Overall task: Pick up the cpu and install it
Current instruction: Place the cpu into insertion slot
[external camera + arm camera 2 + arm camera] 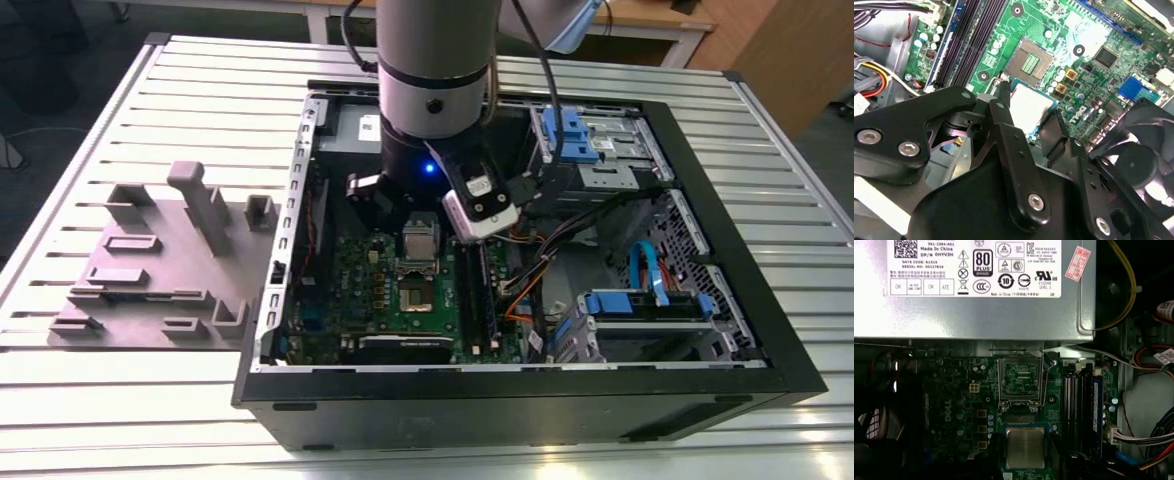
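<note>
Gripper [1029, 104] clenched on the small flat square silvery-grey cpu [1030, 109], holding opposite edges over the green motherboard [1064, 15]; probably light, stiff, fragile underneath.

Quantities present: one arm [427, 60], one gripper [1030, 106] with two fingers [1004, 120], one cpu [1025, 447]. One case [534, 400] houses one motherboard [1064, 20], one socket [1029, 60], one power supply [979, 315] and one fan [1144, 150]. Outside it: one grey tray [147, 270] and one slatted table [134, 400]. Memory slots [1079, 410] are too crowded to count with certainty.
</note>
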